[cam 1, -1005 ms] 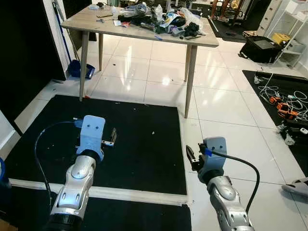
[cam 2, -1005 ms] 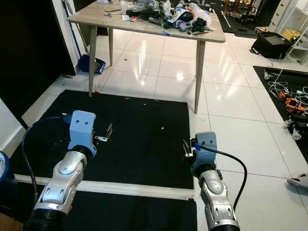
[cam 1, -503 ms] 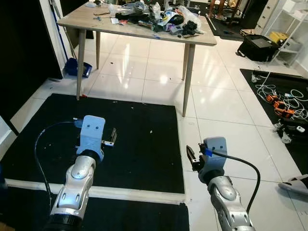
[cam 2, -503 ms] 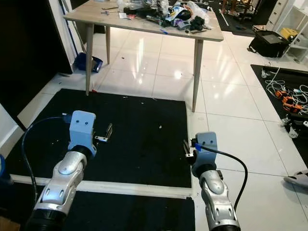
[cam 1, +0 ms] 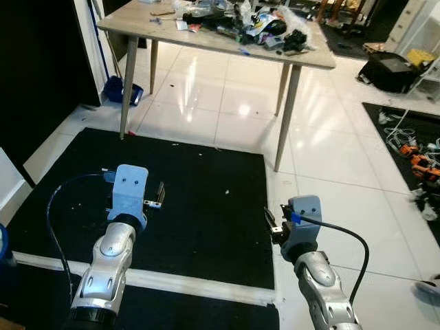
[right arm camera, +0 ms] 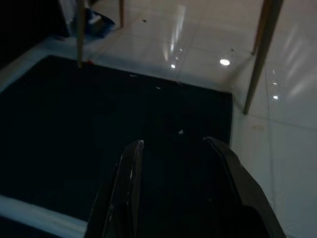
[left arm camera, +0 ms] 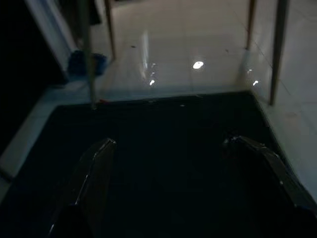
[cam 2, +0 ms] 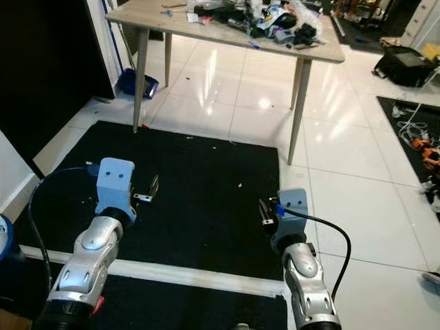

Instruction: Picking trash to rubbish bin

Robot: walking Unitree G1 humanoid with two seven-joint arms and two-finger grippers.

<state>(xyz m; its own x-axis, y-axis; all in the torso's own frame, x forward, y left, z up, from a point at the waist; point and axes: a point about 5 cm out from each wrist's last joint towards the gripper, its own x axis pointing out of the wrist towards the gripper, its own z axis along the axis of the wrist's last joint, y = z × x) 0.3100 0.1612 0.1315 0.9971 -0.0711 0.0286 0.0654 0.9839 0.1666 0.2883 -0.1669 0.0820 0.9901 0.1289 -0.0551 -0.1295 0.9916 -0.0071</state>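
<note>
The head views are evenly and brightly lit from overhead; a lamp's glare sits on the glossy white floor tiles [cam 1: 242,110] beneath the far table [cam 1: 137,31], whose legs cast soft, faint shadows. The black mat [cam 1: 199,199] soaks up light and shows little detail. The far left wall [cam 1: 41,69] is nearly black. Slight softness blurs the far clutter. Both wrist views are dim and grainy, with small glare spots on the tiles [left arm camera: 198,65].

Mixed trash [cam 1: 265,26] lies heaped on the table's far-right end.

table [cam 1: 172,31]: far edge cut off | clutter [cam 1: 265,27]: items indistinct
</note>
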